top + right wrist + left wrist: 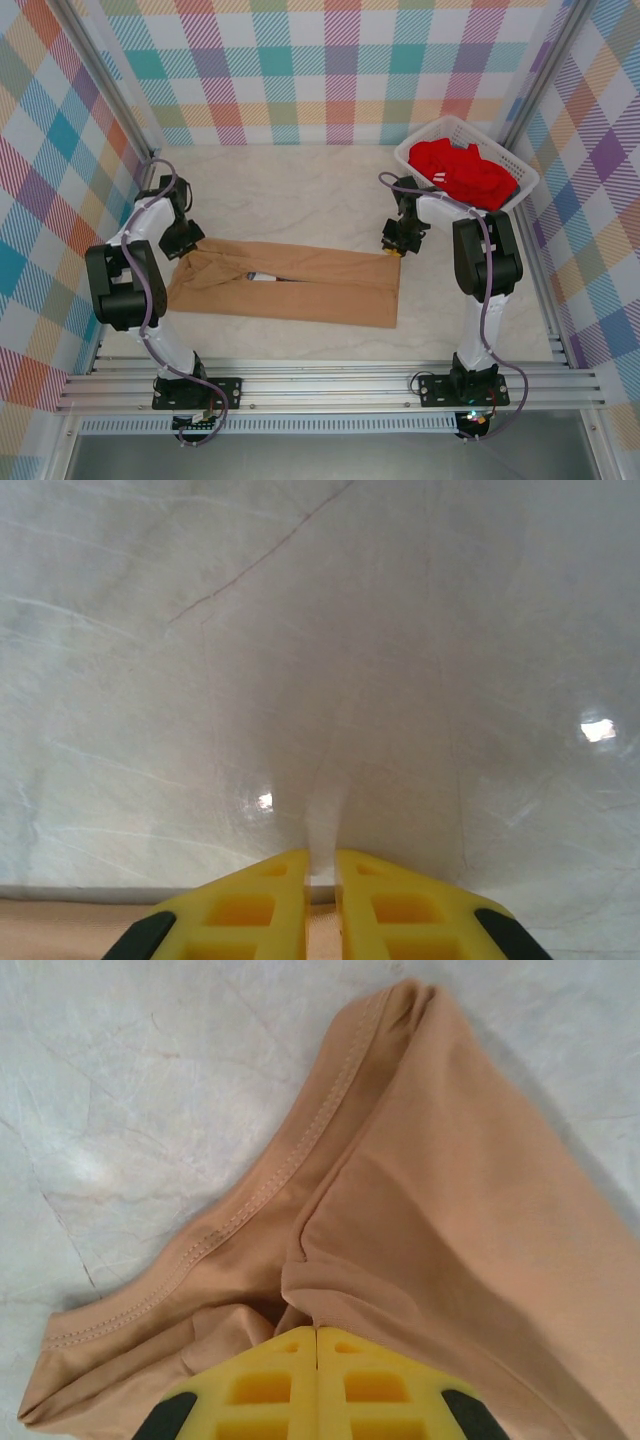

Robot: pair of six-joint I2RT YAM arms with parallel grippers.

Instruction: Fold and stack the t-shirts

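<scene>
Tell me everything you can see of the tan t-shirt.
The tan t-shirt is soft knit with stitched hems, folded into a long band lying flat across the table. A pale sliver shows in its middle gap. The left claw is shut on its bunched left end; the right claw sits at its far right corner, grip unclear.

The left arm (pixel 165 345) and right arm (pixel 477 340) are white tubes with bulky black joints, trailing purple cables (pixel 487 290); yellow cut-out fingers (pixel 300 1360).

Held low, left hand (pixel 317 1338) pinches closed and right hand (pixel 321 865) is slightly open.
</scene>
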